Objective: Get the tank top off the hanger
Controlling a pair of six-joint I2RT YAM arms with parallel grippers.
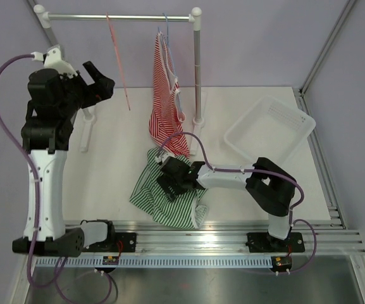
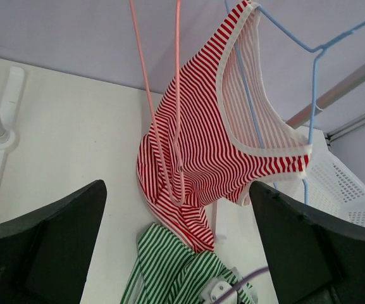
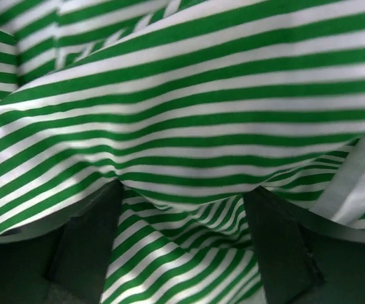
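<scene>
Red tank top (image 1: 163,95) — hung on the blue hanger (image 2: 318,49) at the rail, centre rear. Left gripper (image 1: 100,79): raised, jaws wide apart, empty. Right gripper (image 1: 168,178): jaws spread — pressed onto the green tank top (image 1: 169,206), nothing clamped.

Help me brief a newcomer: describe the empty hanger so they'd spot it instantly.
Look along the clothes rail at the back. The pink hanger hangs left of the blue hanger. It is bare; the blue one carries a red-striped tank top.
</scene>
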